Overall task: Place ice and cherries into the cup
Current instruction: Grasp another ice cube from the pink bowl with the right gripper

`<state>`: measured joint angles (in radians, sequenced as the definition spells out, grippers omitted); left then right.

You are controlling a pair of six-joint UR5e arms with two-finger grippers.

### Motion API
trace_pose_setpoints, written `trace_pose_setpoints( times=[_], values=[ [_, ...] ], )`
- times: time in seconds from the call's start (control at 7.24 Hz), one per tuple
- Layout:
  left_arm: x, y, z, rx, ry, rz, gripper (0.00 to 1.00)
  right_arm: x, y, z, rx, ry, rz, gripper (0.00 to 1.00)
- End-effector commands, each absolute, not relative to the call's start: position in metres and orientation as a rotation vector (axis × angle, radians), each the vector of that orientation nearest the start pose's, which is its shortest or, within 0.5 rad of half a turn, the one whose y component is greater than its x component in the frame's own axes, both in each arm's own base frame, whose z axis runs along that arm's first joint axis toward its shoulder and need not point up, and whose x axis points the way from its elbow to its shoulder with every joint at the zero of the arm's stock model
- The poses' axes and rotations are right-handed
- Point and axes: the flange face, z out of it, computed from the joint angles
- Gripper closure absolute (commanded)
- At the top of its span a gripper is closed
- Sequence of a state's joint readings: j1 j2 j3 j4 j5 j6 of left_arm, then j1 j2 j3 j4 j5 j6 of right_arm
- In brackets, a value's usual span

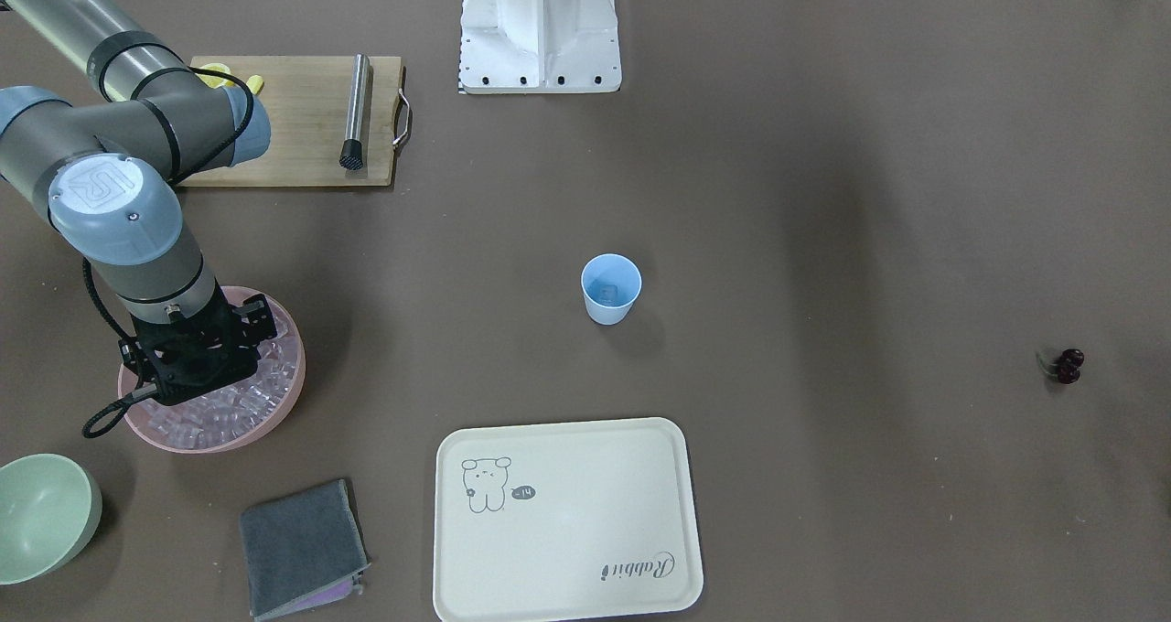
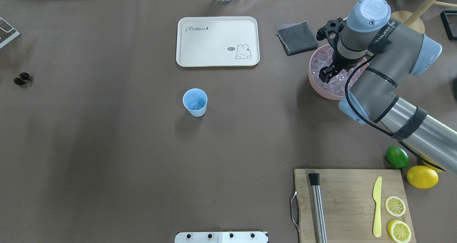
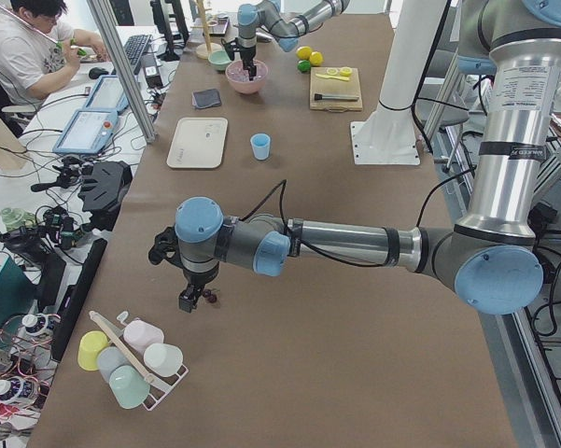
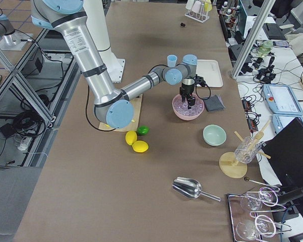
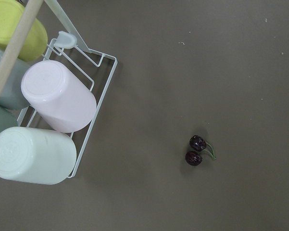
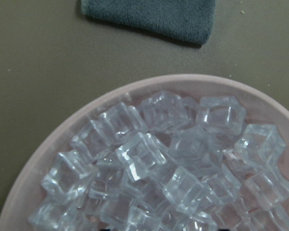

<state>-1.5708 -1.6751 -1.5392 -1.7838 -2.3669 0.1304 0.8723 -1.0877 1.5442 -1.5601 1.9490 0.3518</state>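
Right fingers over ice cubes, left fingers near cherries: right open, left released or clenched, cannot tell. Risk: slick cube squirting from off-centre pinch.

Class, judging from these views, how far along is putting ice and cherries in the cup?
Done: at most one cube seems to lie in the cup. In hand: the right gripper hangs over the ice in the pink bowl; the left gripper hovers above the cherries, which lie on the table. Left: more ice, perhaps, and both cherries.
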Motion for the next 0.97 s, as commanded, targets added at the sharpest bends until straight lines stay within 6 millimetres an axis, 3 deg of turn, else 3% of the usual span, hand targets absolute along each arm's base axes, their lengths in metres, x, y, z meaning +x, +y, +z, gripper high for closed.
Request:
trace_pose_setpoints(
  times=[0.0, 0.14, 0.41, 0.83],
  values=[
    [-0.0622, -0.552, 0.5959, 0.32, 0.771, 0.235, 0.02, -0.3739, -0.5784, 0.409, 0.208, -0.543, -0.438, 0.2],
    [-0.0621, -0.552, 0.5956, 0.322, 0.773, 0.236, 0.02, -0.3735, -0.578, 0.4094, 0.21, -0.541, -0.442, 0.21],
    [-0.0621, -0.5513, 0.5964, 0.321, 0.773, 0.237, 0.02, -0.373, -0.5777, 0.4122, 0.208, -0.538, -0.444, 0.36],
    [-0.0621, -0.5496, 0.599, 0.321, 0.773, 0.237, 0.02, -0.3738, -0.577, 0.409, 0.212, -0.541, -0.444, 0.75]
  ],
)
